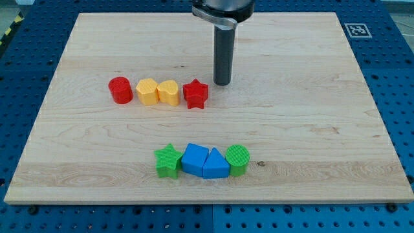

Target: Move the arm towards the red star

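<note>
The red star (195, 94) lies on the wooden board (310, 116), at the right end of an upper row of blocks. My tip (222, 83) stands just to the right of the star and slightly above it in the view, a small gap apart. The rod rises straight up to the view's top edge.
Left of the star in the same row are a yellow heart-like block (169, 92), a yellow hexagon (147, 91) and a red cylinder (119, 90). A lower row holds a green star (168, 160), a blue block (193, 158), a blue triangle (215, 164) and a green cylinder (237, 159).
</note>
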Controlling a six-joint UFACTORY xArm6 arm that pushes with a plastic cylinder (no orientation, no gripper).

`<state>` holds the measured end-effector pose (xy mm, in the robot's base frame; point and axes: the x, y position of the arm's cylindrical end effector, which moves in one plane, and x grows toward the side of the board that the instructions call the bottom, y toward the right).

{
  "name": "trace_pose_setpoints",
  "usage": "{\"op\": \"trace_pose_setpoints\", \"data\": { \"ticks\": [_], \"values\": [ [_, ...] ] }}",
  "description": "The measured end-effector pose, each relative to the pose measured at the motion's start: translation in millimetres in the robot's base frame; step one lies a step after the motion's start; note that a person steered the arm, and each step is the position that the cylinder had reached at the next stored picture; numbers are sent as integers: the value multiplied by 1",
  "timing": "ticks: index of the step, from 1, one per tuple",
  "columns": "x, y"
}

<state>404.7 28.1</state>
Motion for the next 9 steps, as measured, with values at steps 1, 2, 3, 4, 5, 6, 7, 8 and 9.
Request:
{"op": "trace_pose_setpoints", "data": {
  "ticks": [1, 2, 3, 4, 5, 6, 7, 8, 9],
  "values": [
    [11, 16],
    [24, 37],
    [36, 52],
    [47, 60],
    [52, 62],
    [52, 59],
    [58, 42],
    [62, 19],
    [65, 4]
  ]
}}
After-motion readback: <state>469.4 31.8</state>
